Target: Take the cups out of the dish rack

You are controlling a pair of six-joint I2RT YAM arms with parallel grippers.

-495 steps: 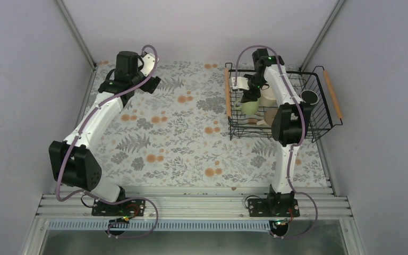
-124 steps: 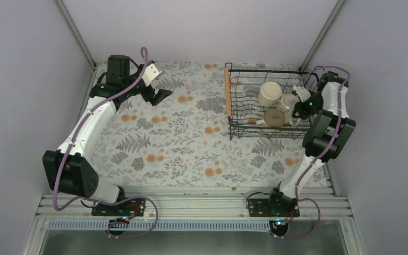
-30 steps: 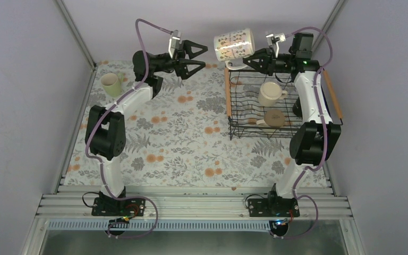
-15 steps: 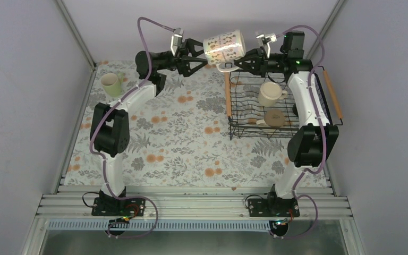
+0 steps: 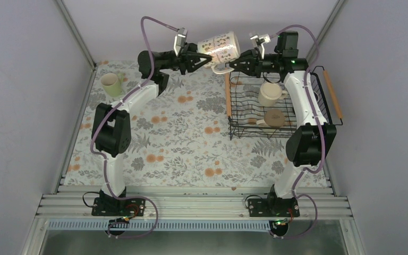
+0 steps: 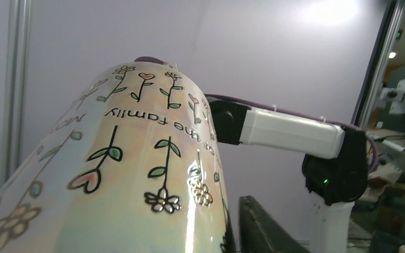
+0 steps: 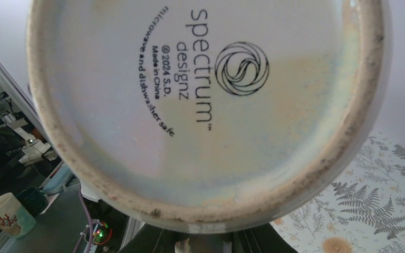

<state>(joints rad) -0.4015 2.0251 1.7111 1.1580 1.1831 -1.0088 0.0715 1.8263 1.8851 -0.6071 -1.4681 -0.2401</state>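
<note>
The patterned white cup (image 5: 220,47) lies on its side in the air over the back of the table, between both arms. My right gripper (image 5: 232,64) is shut on its handle (image 5: 222,68), and the cup's stamped base (image 7: 211,100) fills the right wrist view. My left gripper (image 5: 206,57) has its fingers drawn in on the cup's mouth end. In the left wrist view the flowered wall (image 6: 137,174) sits beside one dark finger (image 6: 266,229). The dish rack (image 5: 255,134) holds a tall cream cup (image 5: 269,93) and a beige cup (image 5: 273,118). A pale green cup (image 5: 109,84) stands on the table at the left.
The rack has wooden bar handles on its left (image 5: 227,95) and right (image 5: 333,94) sides. The right arm (image 5: 304,101) reaches up over the rack. The floral cloth (image 5: 180,138) covers the table, and grey walls enclose it on three sides.
The right arm has carried the patterned cup left toward the left gripper. The left gripper's fingers, wide apart a second ago, have drawn in on the cup's mouth end.
</note>
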